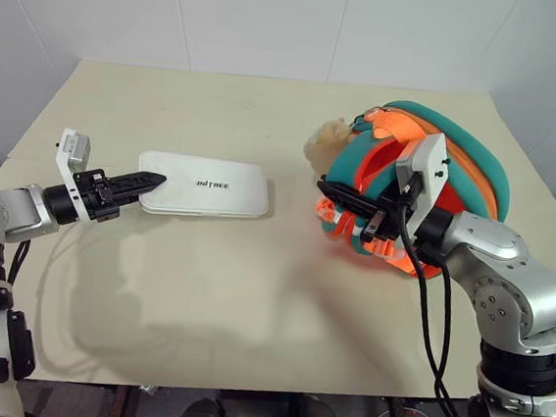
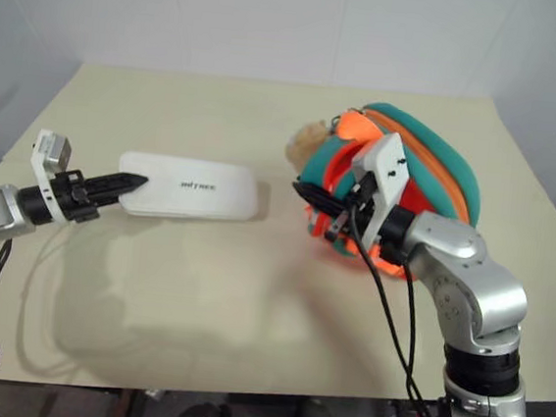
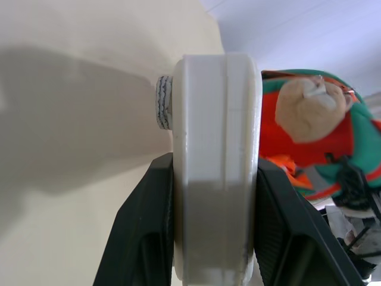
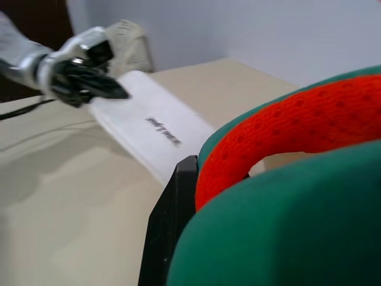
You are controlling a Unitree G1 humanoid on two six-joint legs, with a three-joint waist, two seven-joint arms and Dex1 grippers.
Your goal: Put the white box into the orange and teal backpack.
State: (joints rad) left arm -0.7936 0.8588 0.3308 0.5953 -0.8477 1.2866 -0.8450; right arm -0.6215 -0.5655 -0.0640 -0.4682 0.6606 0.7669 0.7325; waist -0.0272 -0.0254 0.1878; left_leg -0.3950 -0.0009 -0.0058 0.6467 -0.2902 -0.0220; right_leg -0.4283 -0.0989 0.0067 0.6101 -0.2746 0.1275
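The white box (image 1: pixel 211 187) lies level at the table's left-middle, grey lettering up. My left gripper (image 1: pixel 148 181) is shut on its left end. In the left wrist view the box (image 3: pixel 217 149) is clamped between both black fingers (image 3: pixel 143 238). I cannot tell whether the box touches the table. The orange and teal backpack (image 1: pixel 460 157) sits at the right, its shoulder straps facing the box. My right gripper (image 1: pixel 338 195) is shut on one of its shoulder straps (image 4: pixel 268 137). The right wrist view shows one black finger (image 4: pixel 172 226) against that strap, and the box (image 4: pixel 155 128) beyond it.
A tan plush toy (image 1: pixel 326 142) hangs on the backpack's left side, between bag and box. The beige table (image 1: pixel 250 295) is bare in front of both arms. White walls stand close behind and beside it. Black cables (image 1: pixel 425 321) trail from my right wrist.
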